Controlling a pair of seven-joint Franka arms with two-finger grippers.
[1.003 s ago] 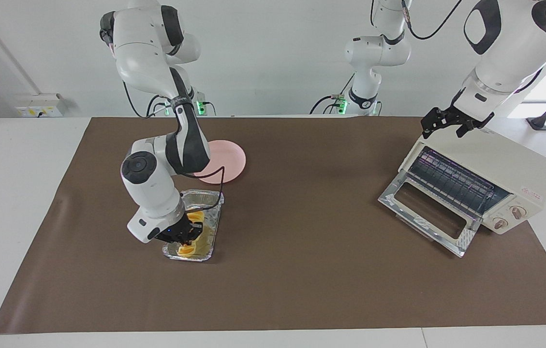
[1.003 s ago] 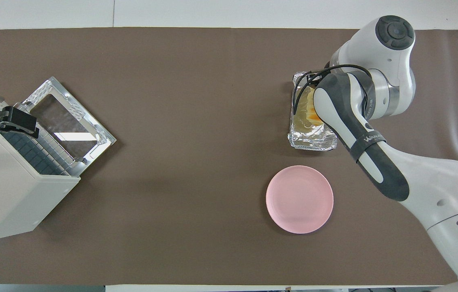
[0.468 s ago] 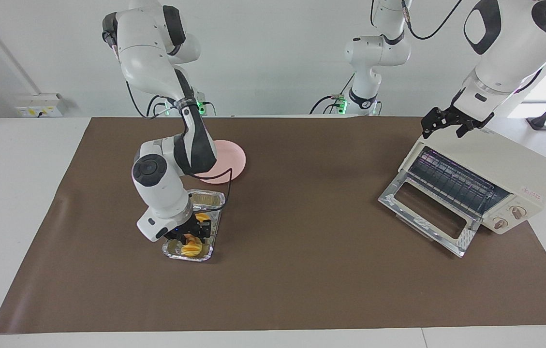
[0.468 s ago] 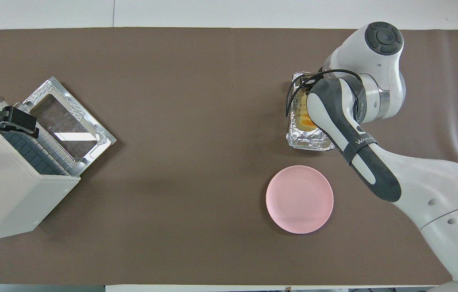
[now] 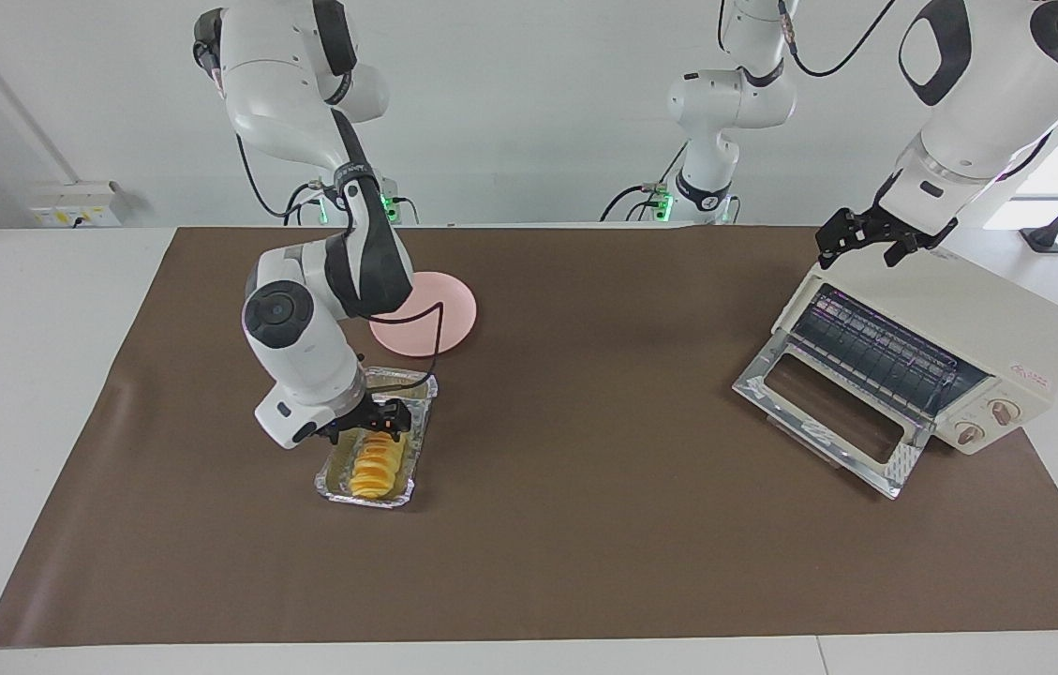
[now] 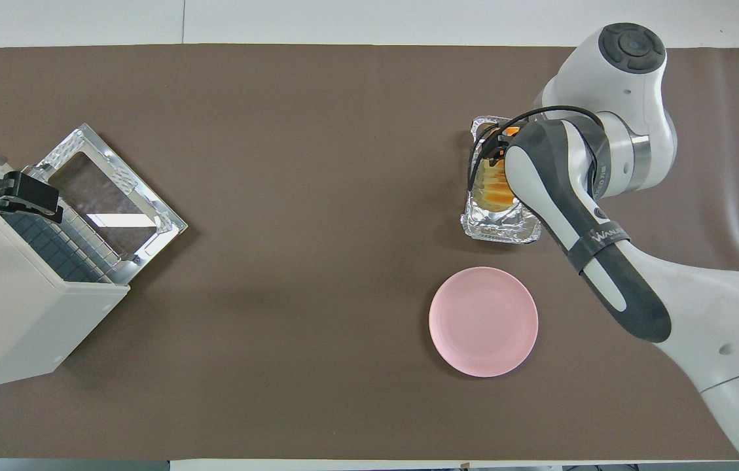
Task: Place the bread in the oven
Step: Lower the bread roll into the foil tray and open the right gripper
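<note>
The yellow-orange ridged bread point(image 5: 372, 469) lies lengthwise in a crinkled foil tray point(image 5: 334, 487) toward the right arm's end of the table. My right gripper point(image 5: 383, 422) hangs low over the bread. In the overhead view the right arm covers part of the bread point(image 6: 491, 186) and hides part of the gripper. The cream-white oven point(image 5: 969, 314) stands at the left arm's end with its glass door point(image 5: 819, 412) dropped open and the wire rack showing. My left gripper point(image 5: 866, 246) waits, open, just over the oven's top front edge.
A round pink plate point(image 5: 442, 314) lies beside the foil tray, nearer the robots. A brown mat point(image 5: 585, 422) covers the table between the tray and the oven. The oven point(image 6: 9, 307) sits angled, with its door point(image 6: 107, 190) facing the middle of the mat.
My right gripper has risen out of the foil tray and drawn back toward the robots. More of the bread shows in the tray now. The left arm has not moved.
</note>
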